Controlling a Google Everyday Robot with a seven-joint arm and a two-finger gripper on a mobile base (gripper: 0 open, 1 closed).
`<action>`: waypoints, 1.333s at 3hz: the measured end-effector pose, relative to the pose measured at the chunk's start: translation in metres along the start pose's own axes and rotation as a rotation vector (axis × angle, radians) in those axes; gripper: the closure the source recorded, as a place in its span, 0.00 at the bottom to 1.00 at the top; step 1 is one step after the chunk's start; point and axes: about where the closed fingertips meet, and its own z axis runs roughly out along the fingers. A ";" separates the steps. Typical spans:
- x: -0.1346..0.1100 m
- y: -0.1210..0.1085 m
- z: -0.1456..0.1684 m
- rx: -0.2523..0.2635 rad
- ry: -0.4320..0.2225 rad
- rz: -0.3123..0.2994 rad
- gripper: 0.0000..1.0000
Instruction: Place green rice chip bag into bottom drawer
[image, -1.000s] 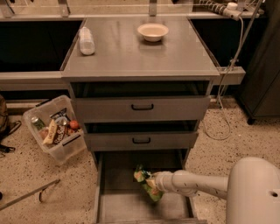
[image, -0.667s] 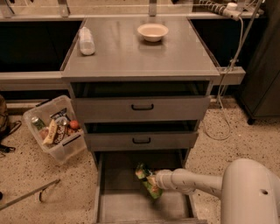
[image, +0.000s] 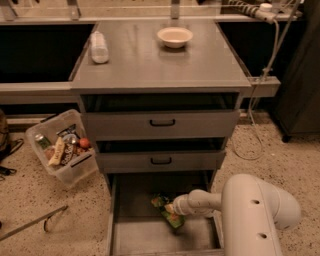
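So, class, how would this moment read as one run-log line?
step: place in drawer | gripper: low inside open bottom drawer, at green rice chip bag | bag: within drawer walls | release: not confirmed

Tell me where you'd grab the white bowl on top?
Probably pinch the white bowl by its near rim, coming straight down: it stands upright, open side up. The gripper is low in the bottom drawer, at the green rice chip bag.
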 end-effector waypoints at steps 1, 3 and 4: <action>0.000 0.000 0.000 0.000 0.000 0.000 0.81; 0.000 0.000 0.000 0.000 0.000 0.000 0.35; 0.000 0.000 0.000 0.000 0.000 0.000 0.11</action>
